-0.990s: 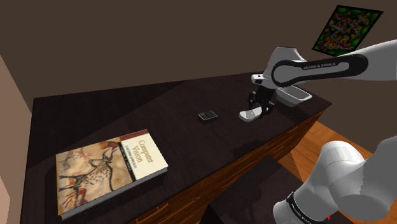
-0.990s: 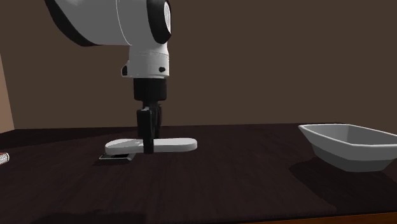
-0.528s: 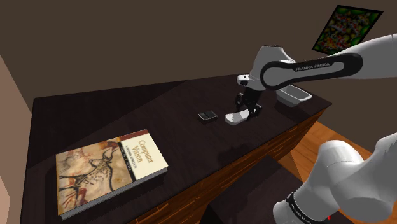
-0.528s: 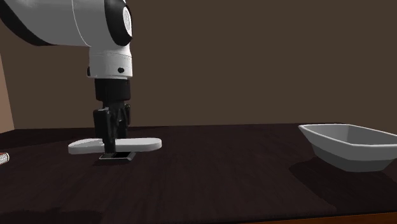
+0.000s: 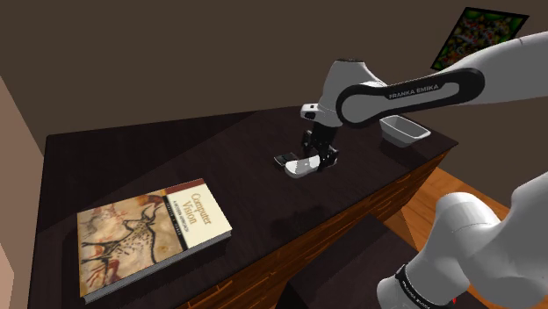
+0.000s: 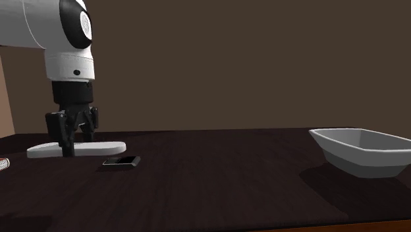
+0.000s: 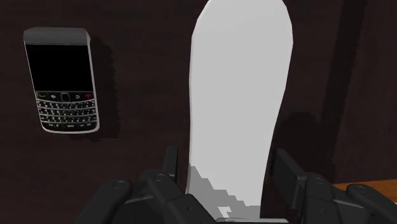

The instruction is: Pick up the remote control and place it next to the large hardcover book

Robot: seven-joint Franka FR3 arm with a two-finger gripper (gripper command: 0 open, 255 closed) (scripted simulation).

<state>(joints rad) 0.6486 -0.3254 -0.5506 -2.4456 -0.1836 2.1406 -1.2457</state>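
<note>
plainly, the arm [image 5: 413, 92] read "franka emika" and the book [image 5: 149, 233] cover "computer vision". the claw [image 7: 226, 162] was clamped on the flat, white, round-ended remote [image 7: 242, 95], close to the dark bench [image 5: 176, 158], just beside a keypad phone [image 7: 62, 79], well apart from the book.

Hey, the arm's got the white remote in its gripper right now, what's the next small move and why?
Probably carry it toward the shoulder view's lower left. The gripper is shut on the white remote, which is beside the phone, while the hardcover book lies far off across the dark table.
</note>
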